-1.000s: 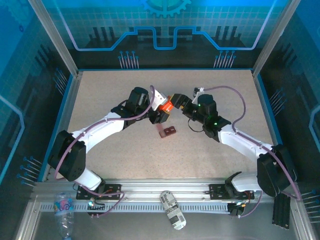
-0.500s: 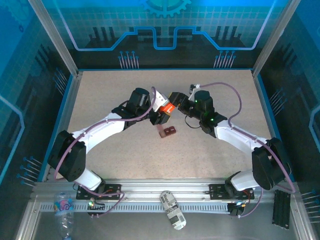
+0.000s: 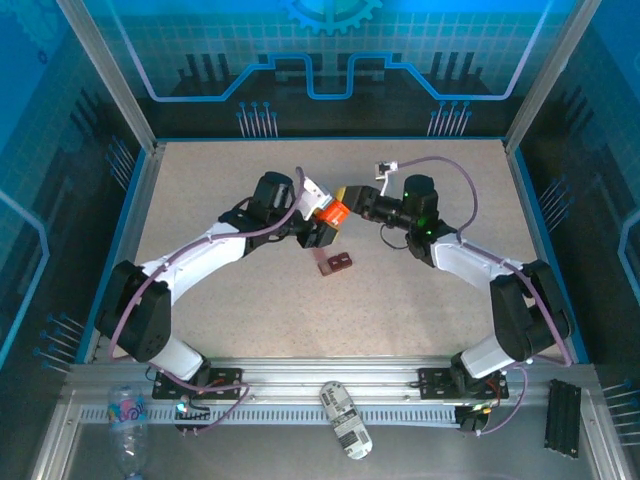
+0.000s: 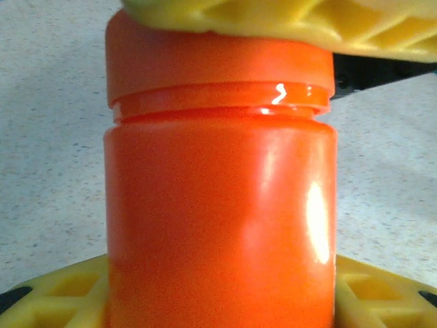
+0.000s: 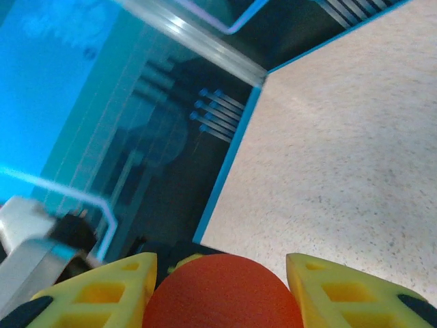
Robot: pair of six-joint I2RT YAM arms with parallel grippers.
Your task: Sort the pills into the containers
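An orange pill bottle (image 3: 328, 215) hangs tilted above the table's middle, and my left gripper (image 3: 318, 226) is shut on its body (image 4: 218, 225). Yellow fingers (image 4: 48, 297) press both sides of it low down. My right gripper (image 3: 347, 198) comes in from the right, shut on the bottle's orange cap (image 5: 222, 294), with a yellow finger (image 5: 102, 294) on each side. One of those fingers (image 4: 287, 20) lies across the cap (image 4: 218, 58) in the left wrist view. The containers, a small dark red-brown tray (image 3: 336, 263), lie on the table just below the bottle. The pills are hidden.
The speckled table (image 3: 220, 180) is ringed by a blue border and dark walls. On the near rail lie a white-grey cylinder (image 3: 346, 420) and a plastic water bottle (image 3: 128, 415). A black block (image 3: 562, 415) rests at the near right.
My right gripper has turned and slid in over the bottle's cap and closed on it. The left arm has kept the bottle almost still.
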